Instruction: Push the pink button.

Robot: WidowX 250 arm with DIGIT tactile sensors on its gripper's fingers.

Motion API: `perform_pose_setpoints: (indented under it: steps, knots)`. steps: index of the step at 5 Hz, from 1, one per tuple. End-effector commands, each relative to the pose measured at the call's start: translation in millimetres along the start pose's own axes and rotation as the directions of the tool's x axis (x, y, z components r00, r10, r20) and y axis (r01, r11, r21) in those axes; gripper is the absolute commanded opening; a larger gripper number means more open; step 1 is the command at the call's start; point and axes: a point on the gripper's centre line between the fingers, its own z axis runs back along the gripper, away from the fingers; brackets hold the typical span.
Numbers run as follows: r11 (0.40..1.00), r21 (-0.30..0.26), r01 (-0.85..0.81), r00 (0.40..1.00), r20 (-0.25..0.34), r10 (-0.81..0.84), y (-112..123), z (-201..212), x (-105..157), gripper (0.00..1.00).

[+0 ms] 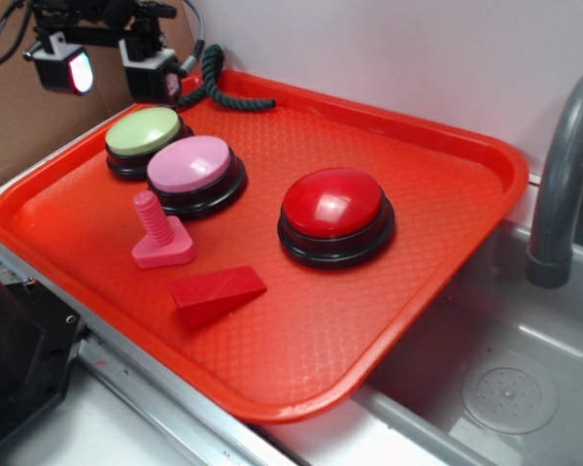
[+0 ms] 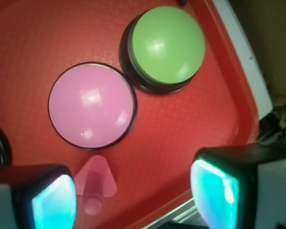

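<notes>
Glossy domed pink button (image 2: 91, 106)

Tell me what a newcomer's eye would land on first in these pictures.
First the bright red tray that fills the scene, beside a grey sink. On it, the big red button sits right of centre, with the pink button and green button side by side toward the back left. Above that back corner hangs the gripper, its pads glowing.
</notes>
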Motion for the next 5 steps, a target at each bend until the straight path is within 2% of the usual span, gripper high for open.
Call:
perform_pose_setpoints:
  steps: [1,3,5]
  knots:
    - [0.998,0.003,0.07,0.995,0.071,-0.07,4.3,26.2,9.8,1.0]
    - [0.996,-0.007,0.094,0.992,0.091,-0.093,3.8,35.7,7.6,1.0]
    - [0.993,-0.026,0.115,0.986,0.125,-0.111,-9.5,48.5,4.9,1.0]
